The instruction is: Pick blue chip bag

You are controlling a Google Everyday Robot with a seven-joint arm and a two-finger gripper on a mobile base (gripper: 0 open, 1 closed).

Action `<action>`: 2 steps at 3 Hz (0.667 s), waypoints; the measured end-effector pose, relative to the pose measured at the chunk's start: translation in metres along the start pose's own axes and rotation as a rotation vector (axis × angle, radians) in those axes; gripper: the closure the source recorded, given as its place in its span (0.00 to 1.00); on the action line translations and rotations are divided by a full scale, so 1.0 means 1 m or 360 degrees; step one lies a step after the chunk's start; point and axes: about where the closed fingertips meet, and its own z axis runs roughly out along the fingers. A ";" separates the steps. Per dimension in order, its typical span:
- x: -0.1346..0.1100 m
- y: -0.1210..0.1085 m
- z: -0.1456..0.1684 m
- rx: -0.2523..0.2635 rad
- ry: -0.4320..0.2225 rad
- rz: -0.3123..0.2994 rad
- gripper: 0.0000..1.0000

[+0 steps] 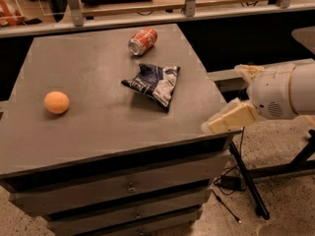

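The blue chip bag [154, 83] is a crumpled dark navy foil bag with white patches. It lies flat near the middle right of the grey cabinet top [93, 127]. My gripper [225, 98] comes in from the right at the cabinet's right edge, to the right of the bag and a little nearer the camera. It does not touch the bag. Its two cream fingers [229, 120] stand apart and hold nothing.
A red-orange soda can [142, 40] lies on its side behind the bag near the far edge. An orange ball [56, 102] sits at the left. The cabinet has drawers [128, 186] below. A black stand leg and cables [246, 181] are on the floor at right.
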 end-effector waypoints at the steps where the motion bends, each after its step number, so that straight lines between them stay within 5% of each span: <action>1: -0.003 -0.002 0.013 0.0044 -0.0025 -0.0005 0.00; 2: -0.006 -0.003 0.035 0.0071 -0.0054 0.0006 0.00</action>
